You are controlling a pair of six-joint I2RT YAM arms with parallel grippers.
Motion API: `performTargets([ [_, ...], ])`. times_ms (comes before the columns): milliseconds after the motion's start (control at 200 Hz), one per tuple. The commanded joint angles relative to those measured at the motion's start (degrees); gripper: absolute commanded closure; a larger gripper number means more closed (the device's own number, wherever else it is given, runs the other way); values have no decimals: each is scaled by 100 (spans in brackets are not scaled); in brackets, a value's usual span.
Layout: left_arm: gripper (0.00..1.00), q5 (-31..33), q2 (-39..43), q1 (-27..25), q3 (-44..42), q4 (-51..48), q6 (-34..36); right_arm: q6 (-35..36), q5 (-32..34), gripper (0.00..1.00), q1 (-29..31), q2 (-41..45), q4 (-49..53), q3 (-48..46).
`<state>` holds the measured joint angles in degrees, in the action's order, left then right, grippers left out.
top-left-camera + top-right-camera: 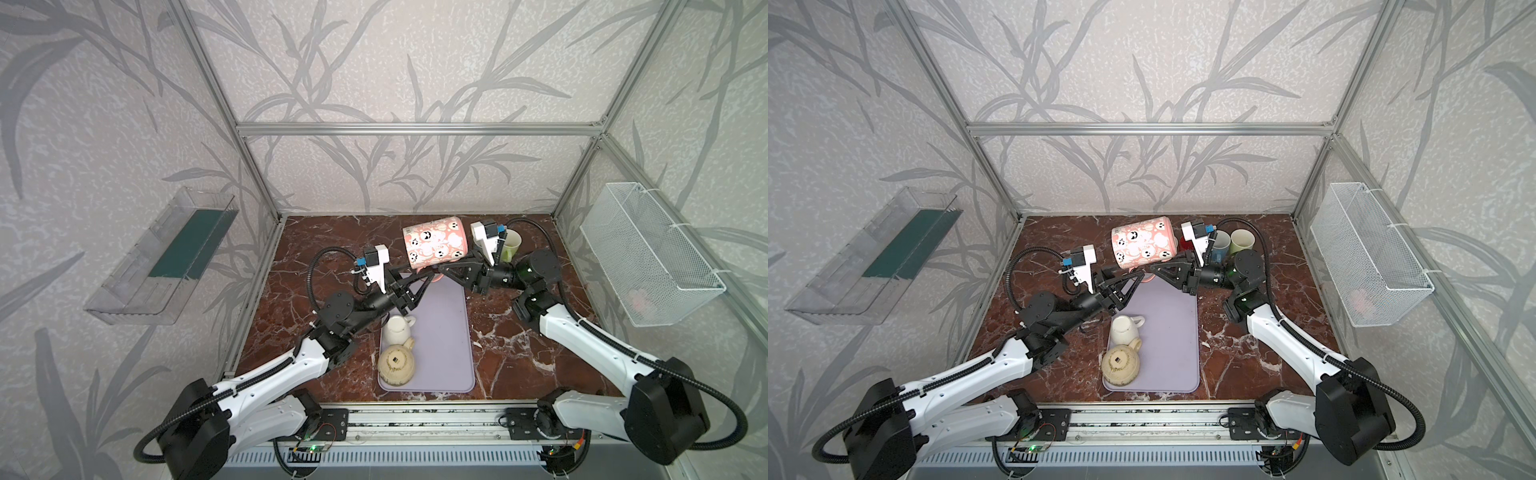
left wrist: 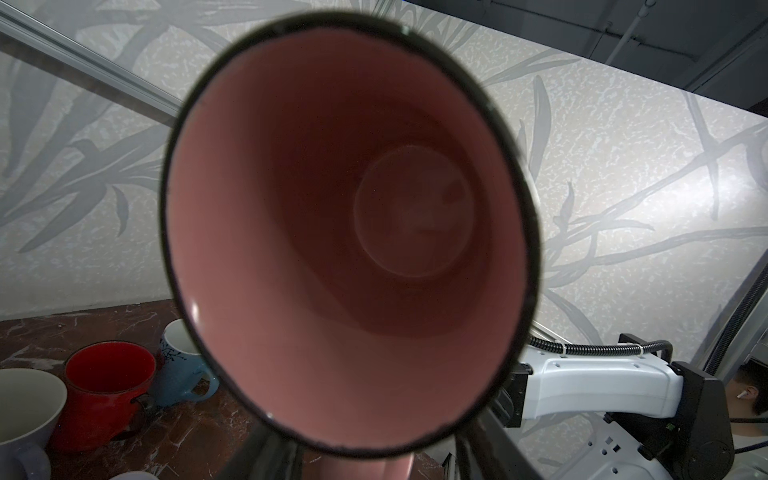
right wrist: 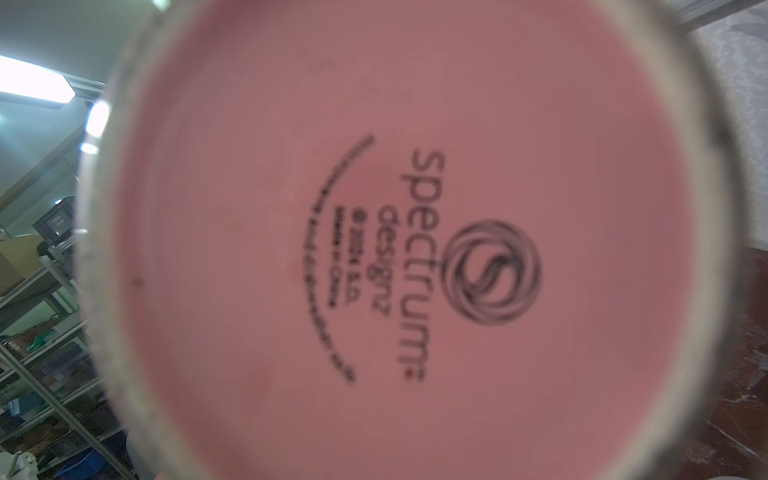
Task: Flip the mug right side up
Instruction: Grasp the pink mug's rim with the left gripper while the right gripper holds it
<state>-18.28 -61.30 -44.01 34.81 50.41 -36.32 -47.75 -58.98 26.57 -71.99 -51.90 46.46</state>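
Over the far end of the purple mat (image 1: 446, 332) I see the pink mug (image 1: 434, 245) aloft on its side, mouth toward the left gripper (image 1: 420, 279), jaws apart astride the handle. Right gripper (image 1: 441, 268) is clamped on that handle. An upturned white mug (image 1: 397, 328) and beige mug (image 1: 397, 365) sit under my left arm. The green mug (image 1: 511, 245) crowds the right wrist.

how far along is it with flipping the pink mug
Done: the pink mug is up off the table, lying on its side in the air. In hand: the right gripper is shut on its handle, and the left gripper is open around the same handle. Left: turn it mouth-up and set it down, probably on the mat.
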Motion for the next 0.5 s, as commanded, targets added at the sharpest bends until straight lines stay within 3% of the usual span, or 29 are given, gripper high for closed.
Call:
performTargets([
  [0, 53, -181, 5, 22, 285, 225, -25, -4, 4, 100, 53, 71, -725, 4],
  [495, 76, -282, -157, 32, 360, 320, -39, 37, -8, 100, 189, -176, -760, -5],
])
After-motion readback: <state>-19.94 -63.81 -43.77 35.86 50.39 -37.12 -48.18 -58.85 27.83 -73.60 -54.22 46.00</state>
